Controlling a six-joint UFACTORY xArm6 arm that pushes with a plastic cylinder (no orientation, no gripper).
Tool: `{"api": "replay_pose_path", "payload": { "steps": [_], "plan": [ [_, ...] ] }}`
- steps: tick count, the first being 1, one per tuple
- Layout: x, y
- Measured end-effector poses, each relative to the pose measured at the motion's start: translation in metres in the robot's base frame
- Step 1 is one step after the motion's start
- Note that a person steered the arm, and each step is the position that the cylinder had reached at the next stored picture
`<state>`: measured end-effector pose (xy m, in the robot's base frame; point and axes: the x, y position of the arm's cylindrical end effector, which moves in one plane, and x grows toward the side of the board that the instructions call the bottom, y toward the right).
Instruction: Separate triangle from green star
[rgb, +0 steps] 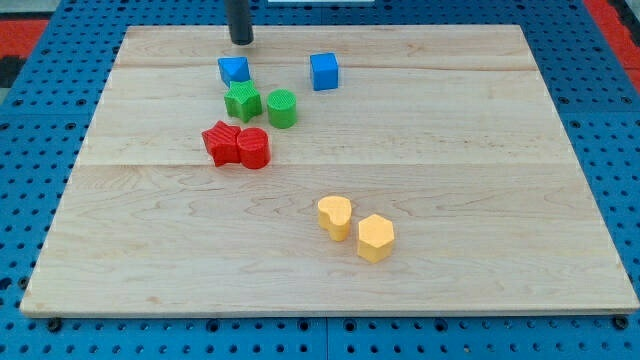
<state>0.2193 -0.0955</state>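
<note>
Eight blocks lie on the wooden table (480, 150), most of them gathered toward its top-left corner. My tip (241, 43) rests near the top edge, just above the blue triangle (233, 69) and apart from it. That triangle sits touching, or very nearly touching, the upper edge of the green star (242, 101). Beside the star, on the view's right, stands a green cylinder (282, 108). A blue cube (324, 71) lies further right, clear of the others. Below the green pair, a red star (221, 142) touches a red cylinder (254, 148). Toward the bottom edge, a yellow heart (335, 216) and yellow hexagon (375, 237) sit close together. The arm has no claw, only the rod.
</note>
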Motion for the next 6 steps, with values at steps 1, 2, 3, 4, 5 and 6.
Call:
{"api": "replay_pose_path", "payload": {
  "steps": [1, 2, 3, 4, 5, 6],
  "plan": [
    [0.048, 0.05],
    [0.067, 0.009],
    [0.075, -0.015],
    [0.082, -0.069],
    [0.074, -0.083],
    [0.114, -0.076]
  ]
}}
